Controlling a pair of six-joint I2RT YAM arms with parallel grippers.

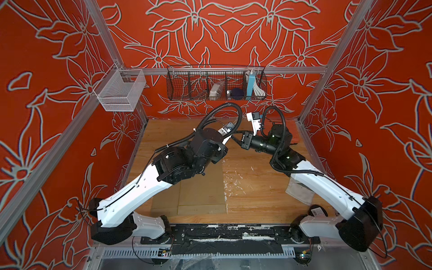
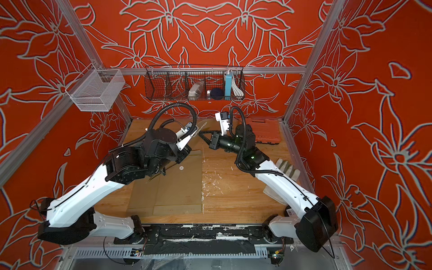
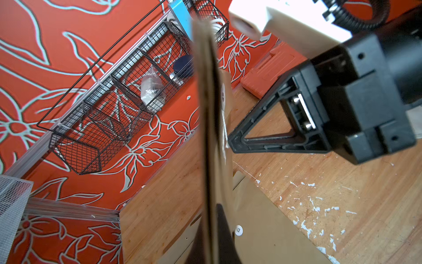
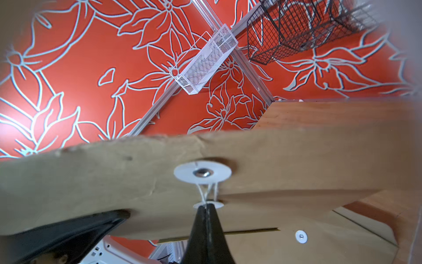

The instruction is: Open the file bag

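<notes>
Kraft-paper file bag (image 2: 177, 187) is held up centre frame in both top views, above a scuffed, paint-flecked wooden counter (image 2: 233, 191). Left hand (image 3: 217, 214) clamps the edge of the raised bag (image 4: 274, 155). Right hand (image 4: 206, 206) is pinched shut on thin white string (image 4: 203, 192) running from the flap's round disc (image 4: 202, 172).

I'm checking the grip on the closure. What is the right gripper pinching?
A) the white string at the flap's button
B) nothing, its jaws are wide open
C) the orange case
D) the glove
A: in the right wrist view the right gripper is shut on the string that hangs from the white button on the file bag's flap.
</notes>
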